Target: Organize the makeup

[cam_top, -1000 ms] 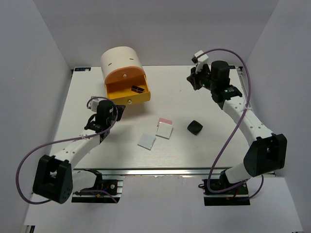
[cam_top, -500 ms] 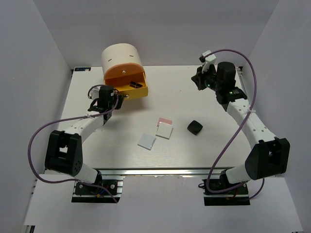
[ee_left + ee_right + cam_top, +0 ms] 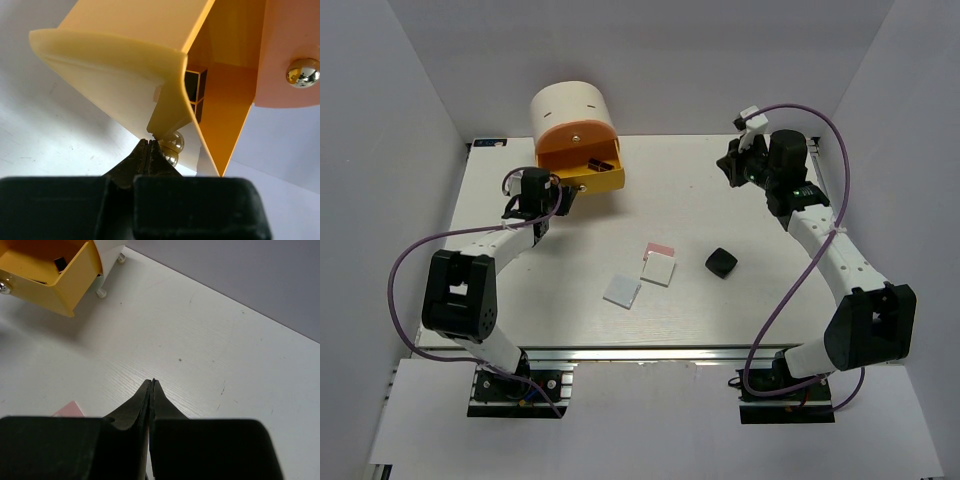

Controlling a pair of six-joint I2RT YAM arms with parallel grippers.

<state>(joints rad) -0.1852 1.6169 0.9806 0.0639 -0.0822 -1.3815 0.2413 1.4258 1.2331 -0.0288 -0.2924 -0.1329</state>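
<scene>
The orange-yellow drawer [image 3: 592, 172] of the cream cylinder [image 3: 570, 108] stands a little open, with a black-gold stick [image 3: 592, 163] lying inside; the stick [image 3: 194, 92] also shows in the left wrist view. My left gripper [image 3: 566, 196] is shut with nothing in it, its tips [image 3: 150, 143] against the drawer front beside the gold knob [image 3: 173, 144]. On the table lie a pink square [image 3: 661, 247], a white square [image 3: 658, 269], another pale square [image 3: 622, 291] and a black rounded compact [image 3: 721, 263]. My right gripper [image 3: 727, 167] hovers shut and empty over the back right of the table [image 3: 152, 382].
A second gold knob [image 3: 302, 72] sits on the upper drawer front. The cylinder stands on small white feet [image 3: 101, 292] at the back left. White walls close in the table [image 3: 740, 300] on three sides. The pink square [image 3: 70, 409] lies left of the right gripper.
My left gripper has moved back toward the cylinder, and the drawer has slid a little way in. The right gripper has drifted slightly right.
</scene>
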